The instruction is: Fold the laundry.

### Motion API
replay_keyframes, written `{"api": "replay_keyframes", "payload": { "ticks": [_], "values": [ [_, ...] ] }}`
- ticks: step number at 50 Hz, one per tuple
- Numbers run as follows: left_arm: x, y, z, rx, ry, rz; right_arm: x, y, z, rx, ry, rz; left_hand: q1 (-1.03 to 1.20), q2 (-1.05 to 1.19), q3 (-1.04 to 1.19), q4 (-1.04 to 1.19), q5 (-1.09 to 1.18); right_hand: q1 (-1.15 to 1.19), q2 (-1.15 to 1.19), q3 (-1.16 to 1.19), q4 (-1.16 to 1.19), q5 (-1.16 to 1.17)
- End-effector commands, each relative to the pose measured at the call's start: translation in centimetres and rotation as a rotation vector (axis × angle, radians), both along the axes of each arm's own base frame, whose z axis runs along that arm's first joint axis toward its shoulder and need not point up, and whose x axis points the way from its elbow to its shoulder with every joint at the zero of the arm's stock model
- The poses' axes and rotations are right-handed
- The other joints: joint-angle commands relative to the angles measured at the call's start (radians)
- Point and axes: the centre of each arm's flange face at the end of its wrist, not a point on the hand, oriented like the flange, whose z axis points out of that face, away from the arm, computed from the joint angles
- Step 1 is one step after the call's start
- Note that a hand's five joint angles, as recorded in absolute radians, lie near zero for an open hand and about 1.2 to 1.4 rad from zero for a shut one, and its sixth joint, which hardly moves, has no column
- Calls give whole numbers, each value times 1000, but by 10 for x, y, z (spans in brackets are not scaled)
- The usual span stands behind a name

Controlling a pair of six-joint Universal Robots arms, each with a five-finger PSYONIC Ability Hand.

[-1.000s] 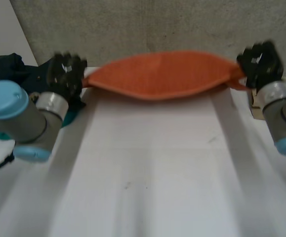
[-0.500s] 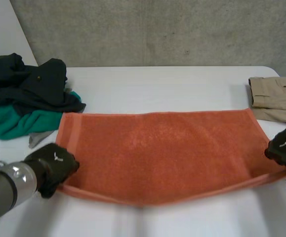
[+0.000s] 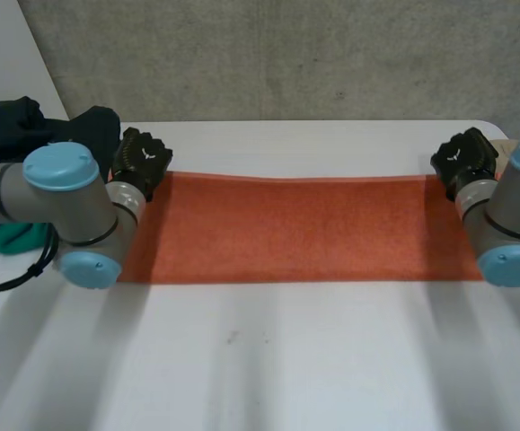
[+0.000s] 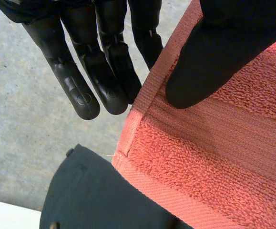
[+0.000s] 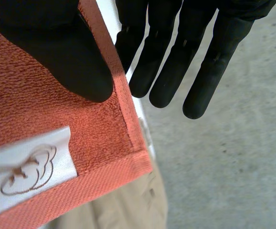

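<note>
White table [image 3: 268, 359] is seen nearest, at 6 o'clock in the head view. Beyond it, an orange towel [image 3: 295, 229] is stretched in a broad band across the middle, from 9 o'clock to 3 o'clock, with its near edge straight.

The towel's short ends are partly covered by the left arm [image 3: 62, 206] and the right arm [image 3: 511, 215]. The far corner at 10 o'clock is held by the left hand [image 3: 143, 160], and the far corner at 2 o'clock by the right hand [image 3: 463, 159].

In the left wrist view the towel's hem is pinched close to the corner, with the thumb [image 4: 214, 62] laid on the pile and the straight fingers [image 4: 109, 71] behind the edge. A dark garment [image 4: 95, 195] is seen just below that corner.

In the right wrist view the same grasp is shown, the hem being pressed between the thumb on top and the straight fingers behind. A white label [image 5: 23, 167] is sewn to the towel near this corner, and beige trousers [image 5: 123, 210] lie beneath it.

A green garment [image 3: 8, 239] is seen at 9 o'clock beside the left arm. A grey concrete wall [image 3: 286, 54] is seen farthest, at 12 o'clock.
</note>
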Motion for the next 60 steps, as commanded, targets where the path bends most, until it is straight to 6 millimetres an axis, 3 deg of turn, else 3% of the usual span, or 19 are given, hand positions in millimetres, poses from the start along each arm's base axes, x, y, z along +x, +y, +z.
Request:
{"api": "replay_keyframes", "payload": {
  "ticks": [1, 2, 4, 8, 10, 11, 15, 22, 27, 34, 37, 38, 41, 48, 53, 56, 57, 58, 60],
  "values": [
    [-17, -4, -4, -25, 38, -31, 13, -18, -6, -120, -28, 1, -972, -1028, -1019, -1028, -1000, -953, -983, -991, -1005, -983],
    [-21, 1, -6, -17, 49, -47, 14, -17, -6, -119, -35, -1, -731, -787, -778, -787, -759, -953, -983, -991, -1005, -983],
    [-23, 5, -9, 1, 64, -51, 19, -10, -4, -109, -61, 10, -972, -1028, -1019, -1028, -1000, -953, -983, -991, -1005, -983],
    [-26, 22, -13, 54, 93, -67, 12, 5, 10, -66, -158, 2, -972, -1028, -1019, -1028, -1000, -953, -983, -991, -1005, -983],
    [-22, 34, -4, 73, 112, -68, 8, 14, 19, -37, -198, -2, -972, -1028, -1019, -1028, -1000, -953, -983, -991, -1005, -983],
    [-20, 38, -2, 81, 115, -67, 3, 26, 30, 1, -246, -6, -972, -1028, -1019, -1028, -1000, -953, -983, -991, -1005, -983],
    [-10, 58, 6, 125, 152, -65, -19, 46, 37, 134, -325, -25, -972, -1028, -1019, -1028, -1000, -953, -983, -991, -1005, -983],
    [3, 86, 18, 204, 288, -62, -61, 67, 5, 420, -388, -31, -972, -1028, -1019, -1028, -1000, -864, -894, -903, -916, -894],
    [4, 92, 19, 235, 342, -63, -82, 65, -3, 459, -419, -44, -972, -1028, -1019, -1028, -1000, -702, -732, -741, -754, -732],
    [2, 95, 18, 244, 348, -67, -92, 58, -18, 474, -426, -72, -972, -1028, -1019, -1028, -1000, -670, -700, -708, -722, -700],
    [2, 95, 17, 246, 348, -69, -95, 53, -23, 467, -423, -79, -972, -1028, -1019, -1028, -1000, -424, -454, -463, -476, -454],
    [2, 95, 17, 246, 348, -69, -99, 49, -24, 460, -422, -85, -972, -1028, -1019, -1028, -1000, -150, -180, -188, -202, -180],
    [1, 96, 18, 244, 349, -71, -102, 47, -25, 458, -420, -92, -972, -1028, -1019, -1028, -1000, 267, 237, 228, 215, 237],
    [4, 99, 27, 229, 355, -69, -136, 41, -26, 443, -400, -171, -972, -1028, -1019, -1028, -1000, 269, 239, 230, 217, 239],
    [5, 102, 35, 214, 363, -73, -167, 39, -11, 397, -361, -226, -972, -1028, -1019, -1028, -1000, 269, 239, 230, 217, 239],
    [7, 104, 38, 208, 365, -74, -167, 42, -4, 389, -341, -210, -972, -1028, -1019, -1028, -1000, 269, 239, 230, 217, 239],
    [7, 105, 40, 204, 367, -75, -163, 46, -4, 398, -344, -184, -972, -1028, -1019, -1028, -1000, -352, -382, -391, -404, -382],
    [7, 105, 41, 202, 369, -76, -160, 48, -3, 405, -352, -164, -972, -1028, -1019, -1028, -1000, -629, -659, -667, -680, -658],
    [8, 106, 44, 202, 381, -78, -154, 52, -2, 411, -370, -119, -972, -1028, -1019, -1028, -1000, -708, -738, -746, -760, -738]
  ]
}}
